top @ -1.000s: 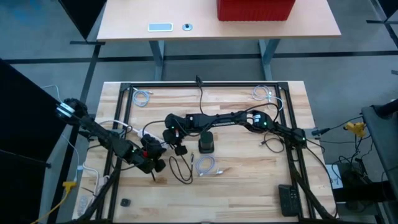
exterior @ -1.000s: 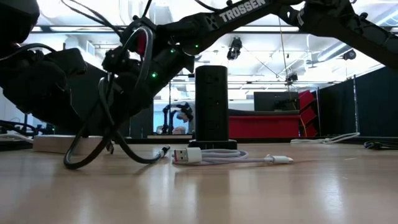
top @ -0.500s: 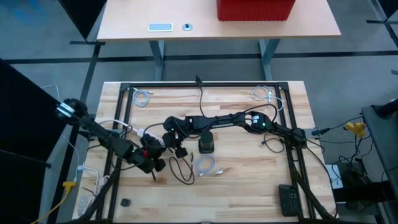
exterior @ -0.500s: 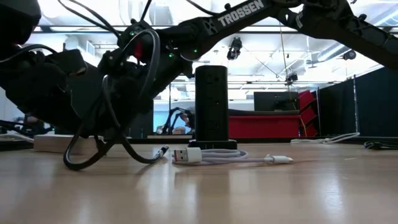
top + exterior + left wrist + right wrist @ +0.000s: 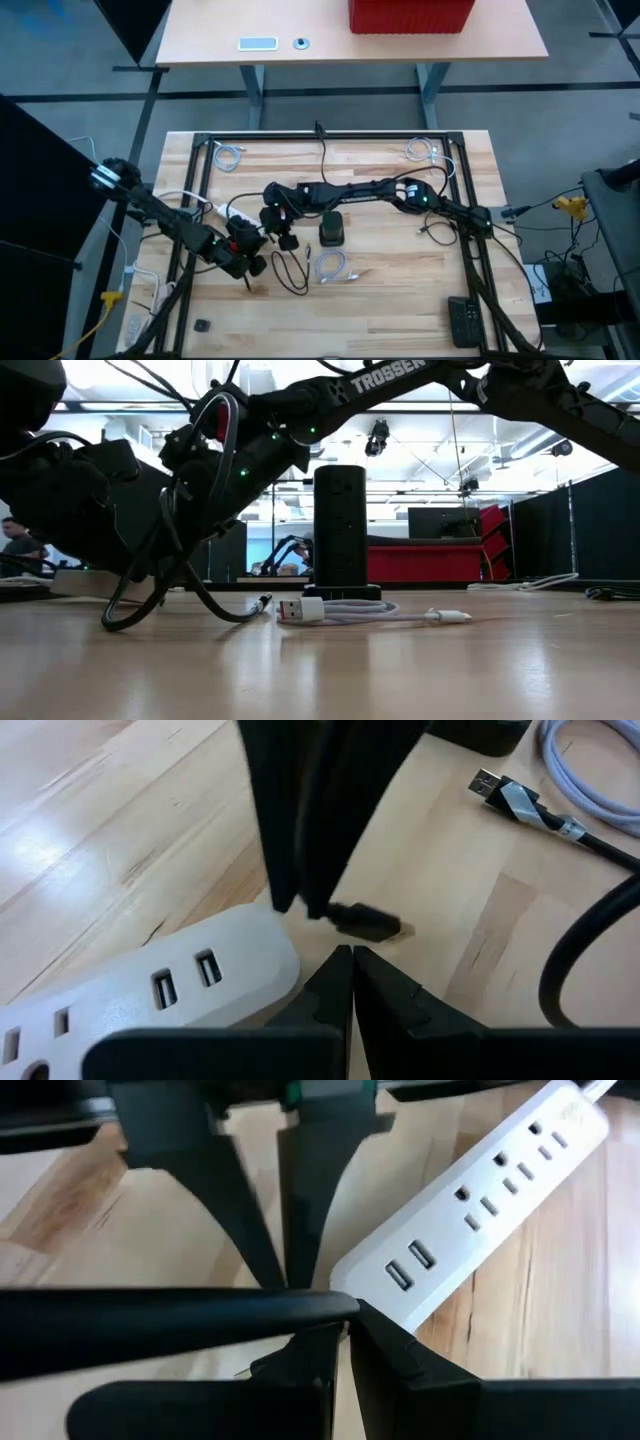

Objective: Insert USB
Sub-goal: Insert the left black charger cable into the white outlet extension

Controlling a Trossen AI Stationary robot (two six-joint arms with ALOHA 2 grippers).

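A: Looking from overhead, the right gripper [image 5: 277, 222] and left gripper [image 5: 243, 250] just blur together.

B: Right wrist shows closed fingers pinching the black cable [image 5: 170, 1315] beside the white power strip [image 5: 480, 1210]; left's closed, empty.

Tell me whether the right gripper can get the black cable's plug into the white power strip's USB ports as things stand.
Probably yes. The right gripper, shut on the black cable, sits just off the white power strip; its USB ports face it uncovered. The left gripper crowds close.
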